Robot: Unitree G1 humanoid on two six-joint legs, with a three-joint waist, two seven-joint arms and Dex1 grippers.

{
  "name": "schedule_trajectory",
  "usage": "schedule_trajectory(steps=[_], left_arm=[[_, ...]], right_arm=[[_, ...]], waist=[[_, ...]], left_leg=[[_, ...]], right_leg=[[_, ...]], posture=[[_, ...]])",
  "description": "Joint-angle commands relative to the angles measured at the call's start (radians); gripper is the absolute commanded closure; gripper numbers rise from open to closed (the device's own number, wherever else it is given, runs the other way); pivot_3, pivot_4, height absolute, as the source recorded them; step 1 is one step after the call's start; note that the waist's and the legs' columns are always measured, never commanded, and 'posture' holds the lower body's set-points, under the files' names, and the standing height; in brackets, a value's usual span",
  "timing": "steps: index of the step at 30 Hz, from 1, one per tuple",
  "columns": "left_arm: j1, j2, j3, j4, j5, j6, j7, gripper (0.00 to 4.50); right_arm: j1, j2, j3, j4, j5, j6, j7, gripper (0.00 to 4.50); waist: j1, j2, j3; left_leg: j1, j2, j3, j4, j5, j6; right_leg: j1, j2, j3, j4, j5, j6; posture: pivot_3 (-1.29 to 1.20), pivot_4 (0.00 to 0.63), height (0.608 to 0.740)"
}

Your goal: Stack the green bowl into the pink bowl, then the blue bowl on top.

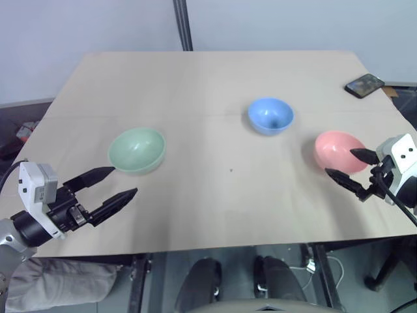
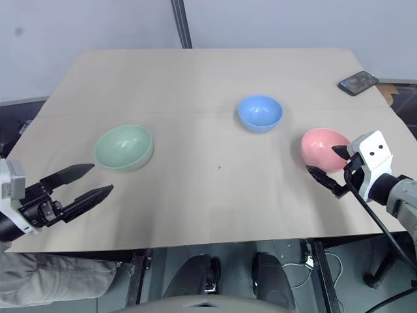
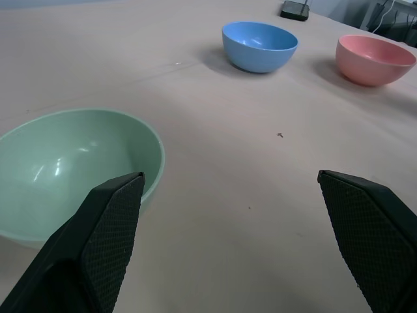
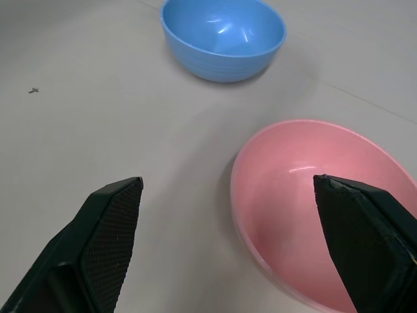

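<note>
Left eye view: pink bowl [image 1: 339, 150] nearest table [image 1: 215, 85] edge.

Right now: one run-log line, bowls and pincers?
green bowl: alone | pink bowl: empty | blue bowl: unstacked | left pincer: open | right pincer: open

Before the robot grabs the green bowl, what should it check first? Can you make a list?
1. Green bowl upright with nothing inside: ok.
2. Left gripper jaws wide open, nothing held: ok.
3. Left gripper near the green bowl but not touching it: ok.
4. Pink bowl upright with nothing inside, ready to take the green one: ok.
5. Right gripper open beside the pink bowl; whether it touches the rim: cannot tell.
6. Blue bowl stands apart on the table, out of the path: ok.
</note>
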Motion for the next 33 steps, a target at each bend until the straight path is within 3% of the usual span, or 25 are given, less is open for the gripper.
schedule_trajectory(steps=[1, 21, 24, 31, 33], left_arm=[[-0.031, 0.004, -0.016, -0.027, -0.003, -0.011, 0.009, 0.0], [-0.142, 0.0, -0.179, -0.113, -0.025, -0.025, -0.008, 0.0], [-0.16, 0.002, -0.198, -0.125, -0.015, -0.035, -0.016, 0.0], [-0.167, -0.016, -0.213, -0.148, -0.016, -0.032, 0.012, 0.0], [-0.165, -0.021, -0.219, -0.151, -0.012, -0.035, 0.017, 0.0]], right_arm=[[-0.01, 0.007, 0.022, -0.016, -0.011, -0.024, -0.021, 0.1], [-0.181, 0.11, 0.344, 0.057, -0.164, -0.002, -0.211, 0.1], [-0.213, 0.122, 0.402, 0.104, -0.2, 0.009, -0.224, 0.93], [-0.266, 0.133, 0.434, 0.185, -0.294, -0.024, -0.268, 4.23], [-0.278, 0.123, 0.448, 0.198, -0.323, -0.035, -0.268, 4.47]], waist=[[0.0, 0.0, 0.0], [0.0, 0.001, 0.001], [-0.001, 0.001, 0.001], [-0.001, 0.001, 0.001], [-0.001, 0.001, 0.001]], left_leg=[[0.0, 0.0, 0.0, 0.0, 0.0, 0.0], [0.0, 0.0, 0.0, 0.0, 0.002, -0.004], [0.0, 0.0, 0.001, 0.0, 0.002, -0.004], [0.0, 0.0, 0.001, 0.0, 0.003, -0.004], [0.0, 0.0, 0.001, 0.0, 0.003, -0.004]], right_leg=[[0.0, 0.0, 0.0, 0.0, 0.0, 0.0], [0.0, 0.002, 0.0, 0.0, 0.002, -0.003], [0.0, 0.003, 0.0, 0.0, 0.002, -0.003], [0.0, 0.006, 0.001, 0.0, 0.002, -0.003], [0.0, 0.006, 0.001, 0.0, 0.002, -0.003]], posture=[[0.0, 0.15, 0.74], [0.0, 0.15, 0.74], [0.0, 0.15, 0.74], [0.0, 0.15, 0.74], [0.0, 0.15, 0.74]])
